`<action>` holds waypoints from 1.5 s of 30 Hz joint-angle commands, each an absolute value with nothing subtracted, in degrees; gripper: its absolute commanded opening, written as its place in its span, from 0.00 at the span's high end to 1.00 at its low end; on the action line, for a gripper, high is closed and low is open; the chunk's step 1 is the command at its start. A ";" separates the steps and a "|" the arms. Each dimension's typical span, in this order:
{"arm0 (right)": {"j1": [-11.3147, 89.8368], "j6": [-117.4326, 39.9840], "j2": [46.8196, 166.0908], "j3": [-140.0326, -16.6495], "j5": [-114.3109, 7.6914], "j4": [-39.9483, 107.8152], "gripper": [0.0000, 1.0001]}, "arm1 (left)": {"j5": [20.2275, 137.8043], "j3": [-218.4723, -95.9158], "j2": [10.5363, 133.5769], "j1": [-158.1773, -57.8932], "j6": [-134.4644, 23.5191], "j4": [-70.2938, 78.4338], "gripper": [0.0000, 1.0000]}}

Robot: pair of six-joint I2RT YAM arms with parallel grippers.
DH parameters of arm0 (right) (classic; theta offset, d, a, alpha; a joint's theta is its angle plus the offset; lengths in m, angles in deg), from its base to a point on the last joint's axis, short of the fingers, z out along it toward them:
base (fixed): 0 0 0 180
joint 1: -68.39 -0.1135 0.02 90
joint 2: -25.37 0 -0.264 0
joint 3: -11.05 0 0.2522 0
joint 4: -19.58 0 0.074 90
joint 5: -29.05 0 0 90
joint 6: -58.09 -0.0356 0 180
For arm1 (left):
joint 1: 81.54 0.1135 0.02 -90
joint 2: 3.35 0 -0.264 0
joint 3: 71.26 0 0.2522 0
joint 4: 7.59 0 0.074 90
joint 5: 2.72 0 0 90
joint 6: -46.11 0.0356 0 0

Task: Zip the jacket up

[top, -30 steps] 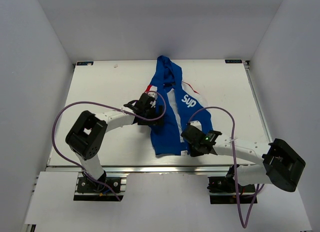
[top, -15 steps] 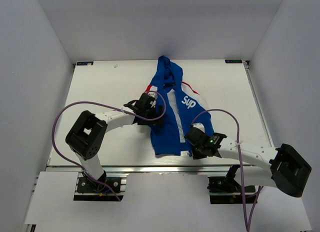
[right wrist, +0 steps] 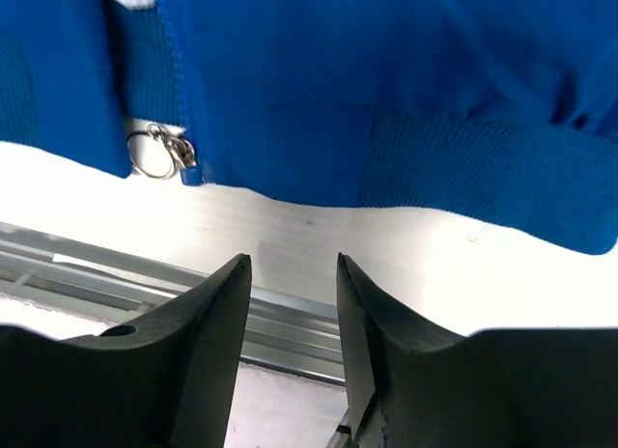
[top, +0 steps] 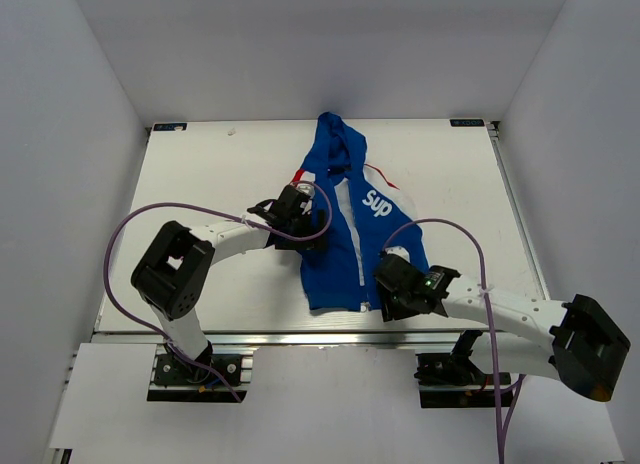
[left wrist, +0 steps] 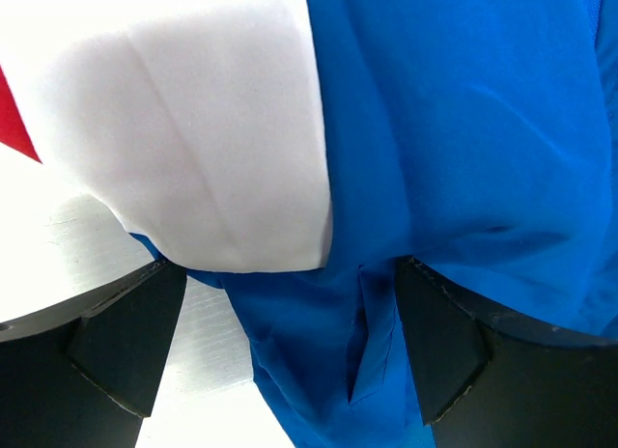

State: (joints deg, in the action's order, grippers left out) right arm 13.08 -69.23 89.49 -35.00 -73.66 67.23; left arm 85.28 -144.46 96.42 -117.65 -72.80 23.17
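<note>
**Both jaws open at the jacket, nothing gripped**

Nearest the arm bases, the right gripper [right wrist: 292, 265] hangs over the near edge of the table [top: 200, 184], just short of the jacket's hem. Its jaws stand partly open with a narrow gap between them. Only bare table shows in that gap, and the jaws hold nothing and touch no fabric. Just beyond them lies the ribbed blue hem, and at its bottom corner sits the zipper pull [right wrist: 159, 151], a small metal ring and clasp at the foot of the zipper line.

Farther in, the left gripper [top: 300, 219] rests at the jacket's left side. Its jaws are spread wide, with a fold of blue fabric and the edge of a white panel lying between the fingers [left wrist: 126, 337]. They are not closed on the fabric.

The jacket [top: 340, 244] lies flat near the middle of the table, hem toward the arms and hood toward the far edge. A white strip shows down its front, with "Sup" lettering on the chest.
</note>
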 commanded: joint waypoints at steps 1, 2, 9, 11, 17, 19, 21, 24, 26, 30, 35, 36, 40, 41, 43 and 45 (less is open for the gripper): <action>12.75 -70.41 88.31 -39.00 -76.33 66.57 0.53 | 85.52 -146.11 95.62 -117.66 -72.02 23.22 0.02; 12.84 -70.49 88.22 -39.35 -76.42 65.86 0.52 | 85.35 -146.02 95.53 -117.66 -72.02 23.14 0.02; 12.84 -73.82 92.08 -41.46 -78.08 62.17 0.48 | 84.91 -145.23 95.44 -117.66 -72.11 22.79 0.02; 12.75 -74.88 94.27 -41.64 -79.58 62.25 0.48 | 84.82 -145.06 95.26 -117.66 -72.11 22.61 0.02; 12.84 -75.76 99.90 -42.96 -81.08 62.25 0.46 | 84.55 -144.70 95.09 -117.66 -72.11 22.34 0.02; 12.75 -75.85 101.57 -42.87 -81.08 62.25 0.45 | 84.55 -144.61 95.09 -117.66 -72.11 22.35 0.02; 12.75 -75.77 102.45 -42.70 -80.99 61.99 0.45 | 84.64 -144.53 95.00 -117.66 -72.19 22.26 0.02; 12.75 -75.15 104.03 -42.87 -80.29 61.64 0.46 | 84.73 -144.35 95.00 -117.66 -72.19 22.35 0.02; 12.84 -74.71 104.74 -42.79 -79.93 61.29 0.46 | 84.82 -144.44 94.91 -117.66 -72.19 22.35 0.02; 12.84 -74.45 106.23 -43.22 -80.02 62.08 0.52 | 84.90 -144.26 94.82 -117.66 -72.28 22.26 0.02; 12.84 -74.45 105.62 -42.79 -80.02 61.90 0.77 | 85.25 -144.09 94.74 -117.66 -72.37 22.52 0.02; 12.84 -74.27 105.01 -42.70 -79.94 61.99 0.86 | 85.43 -144.17 94.65 -117.66 -72.37 22.61 0.02; 12.75 -73.05 101.67 -42.61 -79.58 62.16 0.92 | 86.48 -144.53 94.74 -117.66 -72.19 23.22 0.02; 12.75 -72.69 100.79 -42.70 -79.41 62.25 0.95 | 86.49 -144.53 94.82 -117.66 -72.19 23.31 0.02; 12.84 -71.38 97.72 -42.87 -78.44 62.34 1.00 | 87.70 -144.70 95.00 -117.66 -72.11 23.58 0.02; 13.19 -70.24 94.30 -42.52 -76.35 61.30 1.00 | 88.42 -144.88 95.44 -117.66 -72.28 23.75 0.02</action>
State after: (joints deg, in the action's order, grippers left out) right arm 13.10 -72.09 99.04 -42.52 -78.47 62.00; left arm 85.95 -144.44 96.42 -117.65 -72.60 23.10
